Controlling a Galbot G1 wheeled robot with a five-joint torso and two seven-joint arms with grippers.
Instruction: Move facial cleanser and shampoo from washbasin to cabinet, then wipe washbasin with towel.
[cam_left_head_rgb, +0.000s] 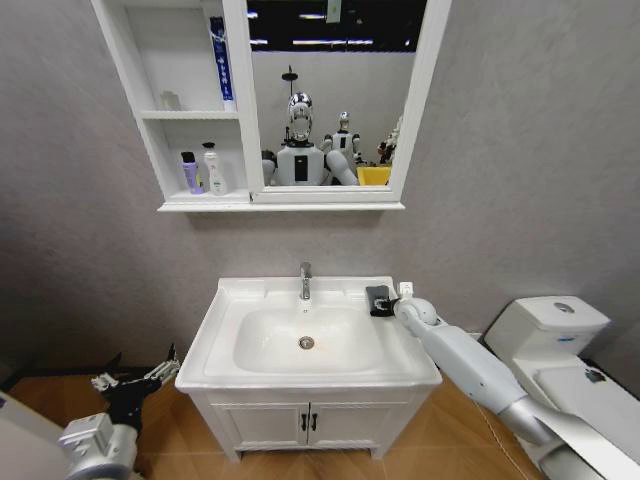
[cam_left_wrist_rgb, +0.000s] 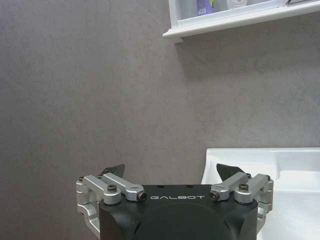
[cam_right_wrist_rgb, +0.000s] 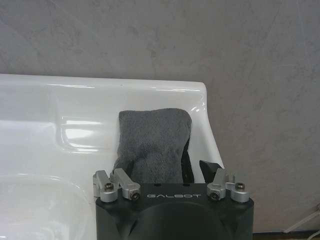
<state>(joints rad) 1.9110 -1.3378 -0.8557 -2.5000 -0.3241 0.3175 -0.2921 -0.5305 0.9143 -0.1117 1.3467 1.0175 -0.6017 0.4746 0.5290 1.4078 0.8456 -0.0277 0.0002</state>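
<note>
Grey wall, white washbasin (cam_left_head_rgb: 225, 330) under the cabinet (cam_left_head_rgb: 130, 80).
Your right gripper (cam_right_wrist_rgb: 165, 167) has its fingers spread around the towel (cam_right_wrist_rgb: 152, 142) at the basin's back right corner; your left gripper (cam_left_wrist_rgb: 172, 175) waits open, low beside the basin.

Right arm (cam_left_head_rgb: 470, 362): white and grey segmented shell. Both grippers (cam_left_wrist_rgb: 172, 172) (cam_right_wrist_rgb: 165, 167): black housing marked GALBOT, silver linkages, dark screws.

washbasin (cam_left_head_rgb: 225, 345): 1 | towel (cam_left_head_rgb: 380, 299): 1 | cabinet (cam_left_head_rgb: 130, 110): 1 | bottles on bottom shelf (cam_left_head_rgb: 203, 172): 2 | toilet (cam_left_head_rgb: 560, 345): 1
</note>
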